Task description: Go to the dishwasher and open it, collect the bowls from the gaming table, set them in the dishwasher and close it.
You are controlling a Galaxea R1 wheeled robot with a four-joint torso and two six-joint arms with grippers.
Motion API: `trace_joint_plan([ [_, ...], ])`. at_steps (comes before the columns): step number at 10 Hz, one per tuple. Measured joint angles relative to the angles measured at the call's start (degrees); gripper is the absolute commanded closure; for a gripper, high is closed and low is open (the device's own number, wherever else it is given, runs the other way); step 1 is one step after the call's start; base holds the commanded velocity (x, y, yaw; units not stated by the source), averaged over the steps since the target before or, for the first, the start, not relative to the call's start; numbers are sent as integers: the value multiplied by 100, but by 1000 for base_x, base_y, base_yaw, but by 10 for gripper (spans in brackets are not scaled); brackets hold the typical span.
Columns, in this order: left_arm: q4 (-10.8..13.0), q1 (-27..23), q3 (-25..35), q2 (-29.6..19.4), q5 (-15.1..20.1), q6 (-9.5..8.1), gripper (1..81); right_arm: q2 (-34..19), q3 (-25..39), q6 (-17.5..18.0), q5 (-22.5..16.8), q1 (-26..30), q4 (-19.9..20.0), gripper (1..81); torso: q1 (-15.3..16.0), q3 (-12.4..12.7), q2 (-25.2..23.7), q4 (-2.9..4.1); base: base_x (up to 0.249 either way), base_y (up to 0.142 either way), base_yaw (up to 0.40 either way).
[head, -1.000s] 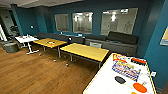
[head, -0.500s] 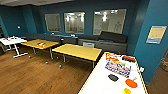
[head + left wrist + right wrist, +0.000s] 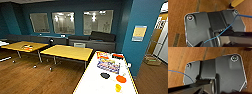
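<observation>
The white gaming table (image 3: 92, 82) is sitting at the lower right of the head view. Near its right edge, the black bowl (image 3: 105, 75) and orange bowl (image 3: 121, 79) are lying just beside the game boxes (image 3: 108, 65), with a yellow cup (image 3: 118, 87) close by. Whether either claw is released or clenched, I cannot tell

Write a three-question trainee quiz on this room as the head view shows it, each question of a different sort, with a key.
1. True or false: the black bowl and the orange bowl lie on the white-topped gaming table.
2. Which sits nearest the camera on that table? A) board-game boxes B) yellow cup C) black bowl
3. Fill in: the floor is made of ____.

Key: 1 true; 2 B; 3 wood
</observation>
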Motion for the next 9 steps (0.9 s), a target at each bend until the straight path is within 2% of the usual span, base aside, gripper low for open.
trace_joint_plan([
  [7,0,-10,0,0,2,0,10,-13,0,0,2,0,2,10,0,0,0,0,0,0,-290],
  [9,0,-13,0,0,2,0,10,-2,0,0,5,-11,2,10,0,0,0,0,0,0,-112],
])
